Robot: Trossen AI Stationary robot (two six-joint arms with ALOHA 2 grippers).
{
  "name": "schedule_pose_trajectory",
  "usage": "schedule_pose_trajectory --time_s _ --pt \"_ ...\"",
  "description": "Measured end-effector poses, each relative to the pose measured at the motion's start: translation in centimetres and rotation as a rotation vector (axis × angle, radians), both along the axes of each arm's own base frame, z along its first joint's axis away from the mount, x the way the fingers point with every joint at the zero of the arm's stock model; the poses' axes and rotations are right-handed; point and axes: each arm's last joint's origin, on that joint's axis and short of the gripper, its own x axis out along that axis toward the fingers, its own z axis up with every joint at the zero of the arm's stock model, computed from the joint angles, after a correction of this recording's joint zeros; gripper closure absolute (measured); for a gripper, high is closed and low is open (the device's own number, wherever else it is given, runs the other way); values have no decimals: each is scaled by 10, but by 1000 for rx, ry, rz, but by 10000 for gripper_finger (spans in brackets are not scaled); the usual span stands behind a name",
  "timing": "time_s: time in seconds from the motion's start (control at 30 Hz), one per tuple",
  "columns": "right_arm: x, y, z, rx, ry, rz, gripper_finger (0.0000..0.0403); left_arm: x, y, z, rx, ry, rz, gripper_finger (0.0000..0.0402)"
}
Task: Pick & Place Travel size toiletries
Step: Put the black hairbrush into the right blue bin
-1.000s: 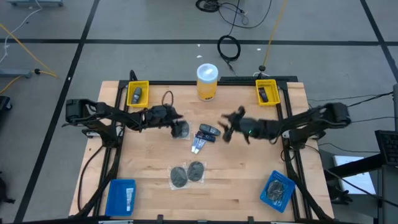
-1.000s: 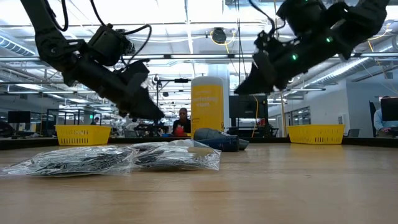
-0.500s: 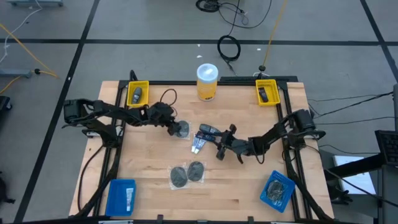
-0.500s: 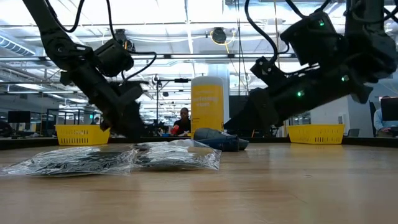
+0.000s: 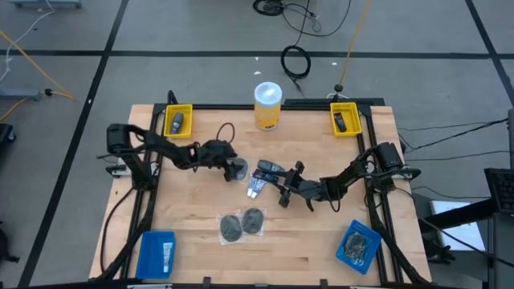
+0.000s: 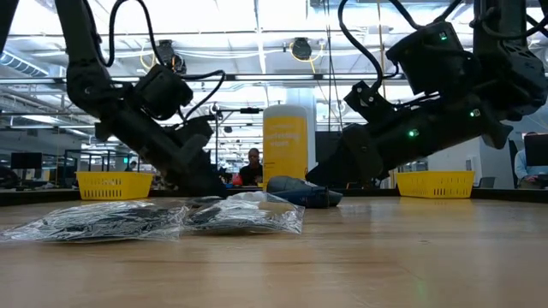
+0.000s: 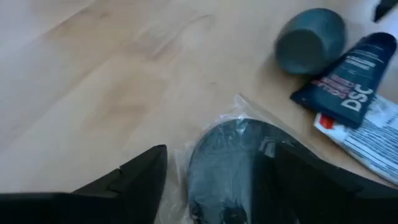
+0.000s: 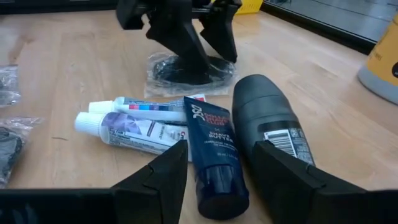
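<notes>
A wooden work table (image 5: 321, 249) is spreading under two dark arms, with yellow bins (image 5: 177, 122) at its far corners, blue trays (image 5: 157, 254) at its near corners and a large yellow jar (image 5: 267, 105) standing at the far edge. The left arm is reaching in from its side and the right arm from the other, both working low over the table's middle, where the travel size toiletries are lying.

The left gripper (image 5: 228, 166) is hanging directly over a bagged grey mesh disc (image 7: 233, 165) that is resting on the wood, its fingers (image 7: 140, 177) standing wide on either side of the bag and gripping nothing. A second ago that gripper was higher and its jaws were closer together; it has since dropped to the table and spread them, which looks like a fresh approach to the disc at this spot.

The right gripper (image 5: 283, 186) has swung across and down in the same second and is now hovering just short of the central cluster, fingers (image 8: 161, 171) parted and empty. Ahead of it are lying a stubby dark container (image 8: 268, 121), a dark blue tube (image 8: 212, 163) and two slim white tubes (image 8: 134, 124), touching one another. Two more bagged discs (image 5: 242, 224) are sitting nearer the front edge, well apart from both grippers.
</notes>
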Motion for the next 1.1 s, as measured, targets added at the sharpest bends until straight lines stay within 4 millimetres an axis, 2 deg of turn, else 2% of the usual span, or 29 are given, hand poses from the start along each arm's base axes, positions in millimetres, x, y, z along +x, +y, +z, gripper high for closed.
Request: schedule_pose_trajectory --time_s 0.17,0.43,0.53,0.63,0.77,0.93,1.0,1.1 --pt "0 0 0 -2 1 0 232 1 -6 -2 33 15 -71 183" --pt "0 0 0 -3 1 -1 232 2 -6 1 67 0 -98 315" --pt "0 0 1 -13 4 3 232 1 -5 5 78 -10 -103 353" --pt "0 1 10 -42 -10 18 232 0 -6 11 97 -23 -113 382" --pt "-5 4 35 -78 -44 41 232 1 -6 25 137 -77 -127 398" --pt "-28 1 63 -63 -63 43 232 -1 -7 35 181 -100 -153 395" --pt "-38 -2 69 -31 -94 34 232 -1 -8 36 196 -102 -166 399" --pt "-52 -5 68 8 -118 22 232 0 -11 37 199 -108 -180 400"
